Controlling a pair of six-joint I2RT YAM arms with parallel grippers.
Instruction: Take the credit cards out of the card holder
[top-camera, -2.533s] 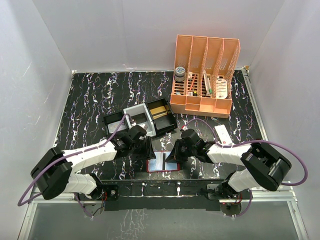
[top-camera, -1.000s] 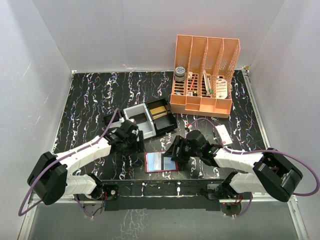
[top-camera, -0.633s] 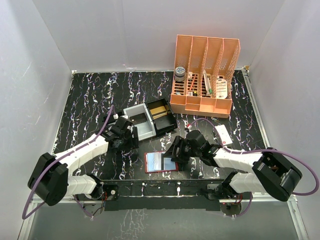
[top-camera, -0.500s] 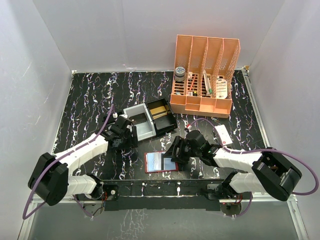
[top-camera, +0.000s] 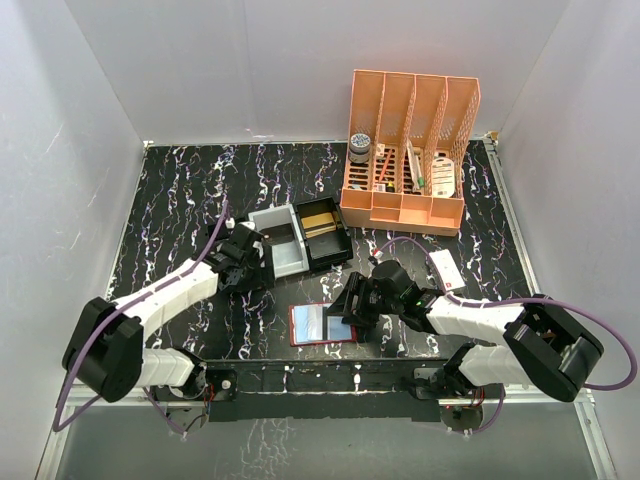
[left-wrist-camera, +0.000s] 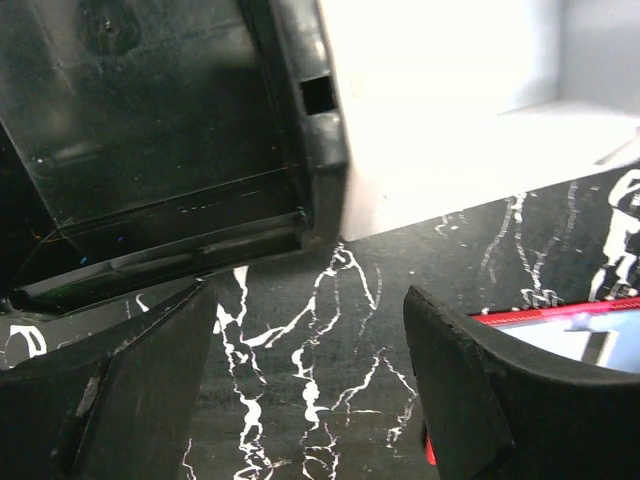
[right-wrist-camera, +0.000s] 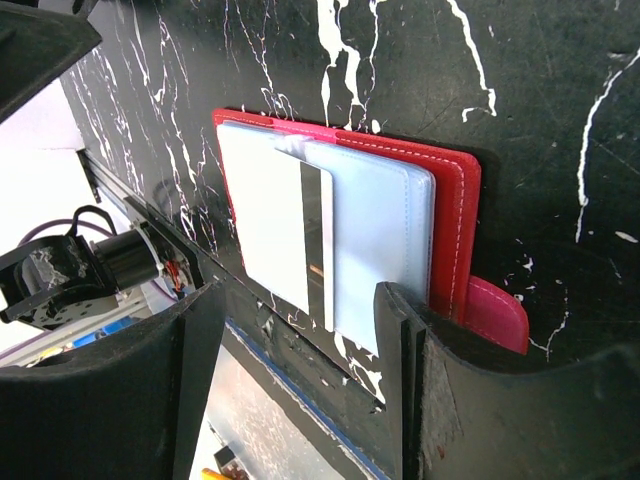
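Your holder (top-camera: 322, 325) lies open near the table's (top-camera: 180, 200) 6 o'clock edge, with pale cards (right-wrist-camera: 290, 240) on it, maybe two. Right gripper (right-wrist-camera: 300, 305) hovers at its 3 o'clock, jaws apart, empty. Left gripper (left-wrist-camera: 305, 315), also apart and empty, sits at the holder's 10 o'clock by the tray (left-wrist-camera: 200, 150).

The arms (top-camera: 175, 288) are white-shelled with black joints, purple cables (top-camera: 585, 300) and matte black claw fingers (left-wrist-camera: 130, 390).

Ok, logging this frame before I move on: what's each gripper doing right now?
Left gripper: open, holding nothing.
Right gripper: open, holding nothing, by the card holder.
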